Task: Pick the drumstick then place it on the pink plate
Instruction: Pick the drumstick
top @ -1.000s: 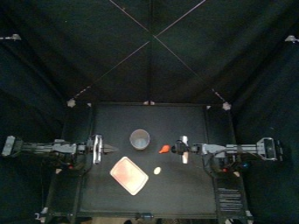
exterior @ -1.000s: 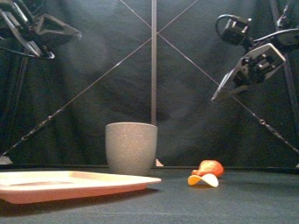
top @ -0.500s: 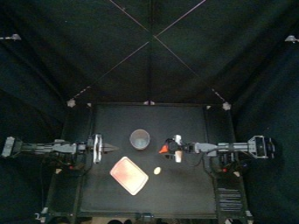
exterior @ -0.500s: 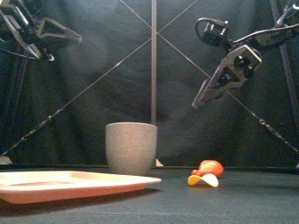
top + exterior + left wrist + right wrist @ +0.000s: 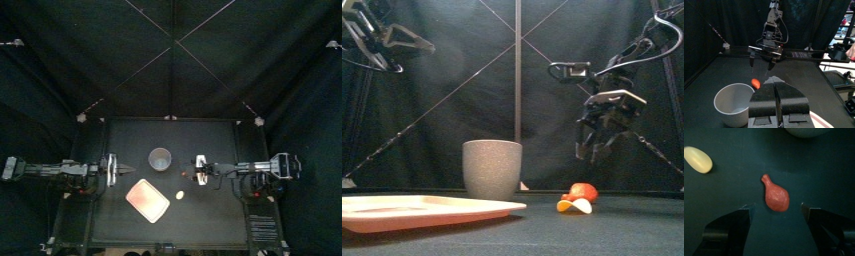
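The orange-red drumstick [image 5: 775,195] is seen lying flat on the black desk [image 5: 214,215], just to the right of the grey cup [image 5: 492,168] and a little nearer the front edge than the cup. It is clear of the cup and of both arms. The right pincer [image 5: 603,150] is hung straight above the drumstick, its tips a little lower than the cup's rim and pointed downward. Its jaws are spread wide, and in the right wrist view the drumstick is framed between them with bare desk on either side.

A pale yellow toy [image 5: 699,159] is found on the desk to the cup's right and further forward than the drumstick, near it but apart. The pink plate [image 5: 150,199] is laid flat in front of the cup and slightly to its left. The left pincer [image 5: 777,92] is held raised well to the left of the cup, with its jaws pressed together.
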Robot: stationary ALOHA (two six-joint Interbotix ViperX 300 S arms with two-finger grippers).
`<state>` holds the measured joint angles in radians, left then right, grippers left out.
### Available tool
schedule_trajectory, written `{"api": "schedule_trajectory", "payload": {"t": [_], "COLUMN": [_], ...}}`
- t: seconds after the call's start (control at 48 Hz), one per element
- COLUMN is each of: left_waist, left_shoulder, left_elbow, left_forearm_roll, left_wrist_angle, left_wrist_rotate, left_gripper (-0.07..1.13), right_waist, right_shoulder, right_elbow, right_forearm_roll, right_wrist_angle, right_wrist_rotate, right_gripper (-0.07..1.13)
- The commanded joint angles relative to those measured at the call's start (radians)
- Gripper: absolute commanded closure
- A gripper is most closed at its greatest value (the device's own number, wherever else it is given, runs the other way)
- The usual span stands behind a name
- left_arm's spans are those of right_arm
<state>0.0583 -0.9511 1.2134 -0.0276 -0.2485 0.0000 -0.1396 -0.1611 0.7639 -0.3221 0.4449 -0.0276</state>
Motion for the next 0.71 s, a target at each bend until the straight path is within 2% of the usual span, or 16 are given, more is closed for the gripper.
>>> {"api": "schedule_trajectory", "payload": {"t": [0.021, 0.417, 0.708], "left_waist": [0.002, 0.002, 0.002], "left_shoulder": [0.005, 0.005, 0.003], "left_elbow": [-0.012, -0.008, -0.005], "left_forearm_roll": [0.002, 0.008, 0.008], "left_wrist_angle": [-0.011, -0.014, -0.031], "left_wrist_rotate": [0.0, 0.002, 0.0], "left_gripper": [0.99, 0.99, 0.99], "right_waist": [0.002, -0.009, -0.043], "right_shoulder": [0.025, 0.199, 0.252], "right_elbow": [-0.044, -0.117, -0.114], "right_forearm_roll": [-0.026, -0.028, 0.017], "right_wrist_angle": [0.012, 0.011, -0.015], "right_wrist_rotate": [-0.015, -0.023, -0.017], "right_gripper": [0.02, 0.02, 0.05]}}
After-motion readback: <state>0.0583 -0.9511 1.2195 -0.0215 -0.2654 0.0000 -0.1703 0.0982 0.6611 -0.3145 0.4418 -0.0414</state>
